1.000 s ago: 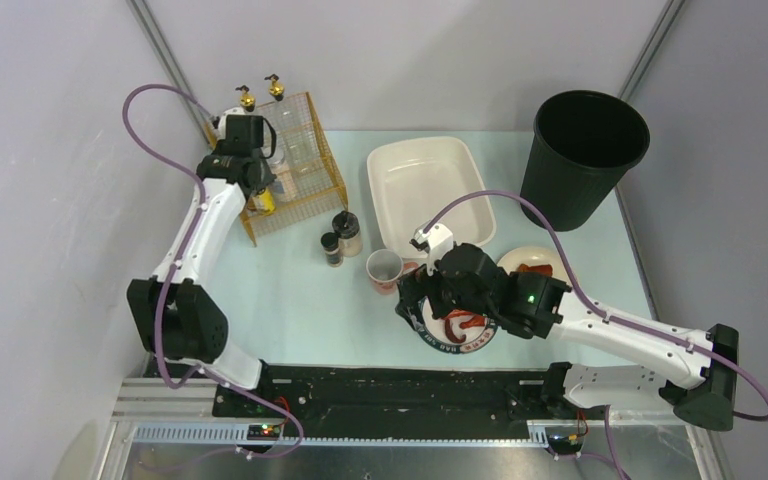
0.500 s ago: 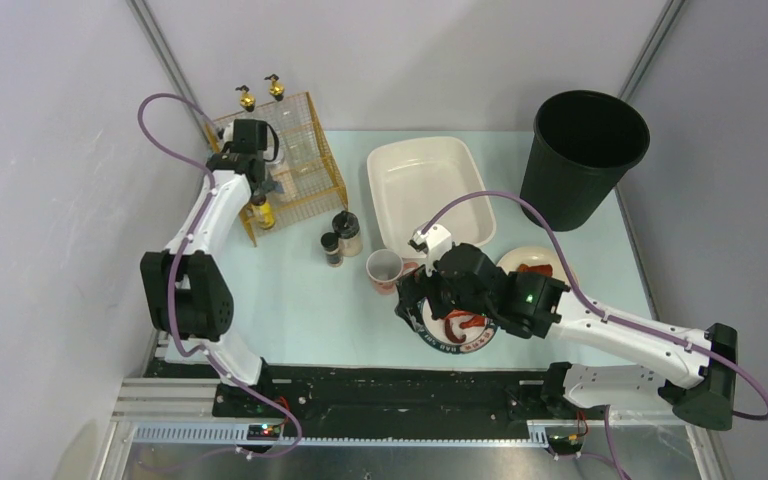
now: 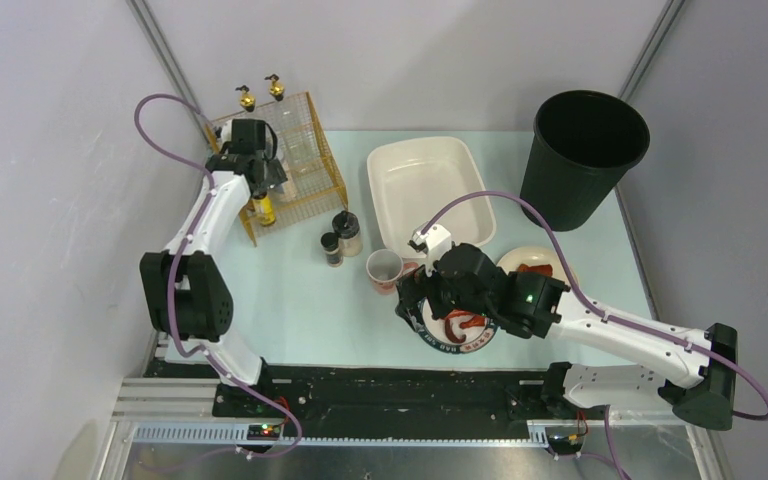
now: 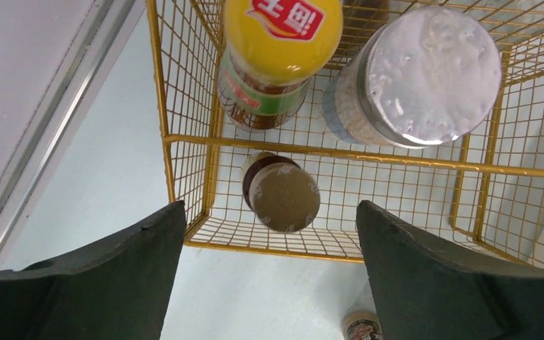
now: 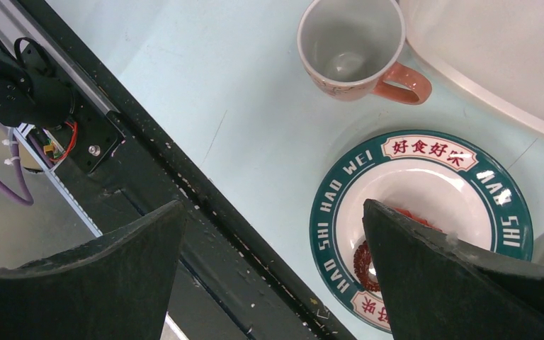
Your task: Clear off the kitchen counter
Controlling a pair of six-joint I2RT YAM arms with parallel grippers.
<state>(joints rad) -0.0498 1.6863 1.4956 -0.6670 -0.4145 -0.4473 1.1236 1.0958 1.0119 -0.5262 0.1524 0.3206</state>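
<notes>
Mint kitchen counter beneath left gripper, right gripper — both wide apart, empty.

Bright, even light; soft shadows, sharp focus.

The left end effector reaches into the upper left, fingers spread wide, while the right end effector hangs mid-frame, fingers equally spread.

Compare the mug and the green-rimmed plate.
The mug is empty; the plate holds red scraps. The mug is deep, pale, with a pinkish handle; the plate is shallow, wider, with a dark green lettered rim. Both sit upright on the kitchen counter.
</notes>
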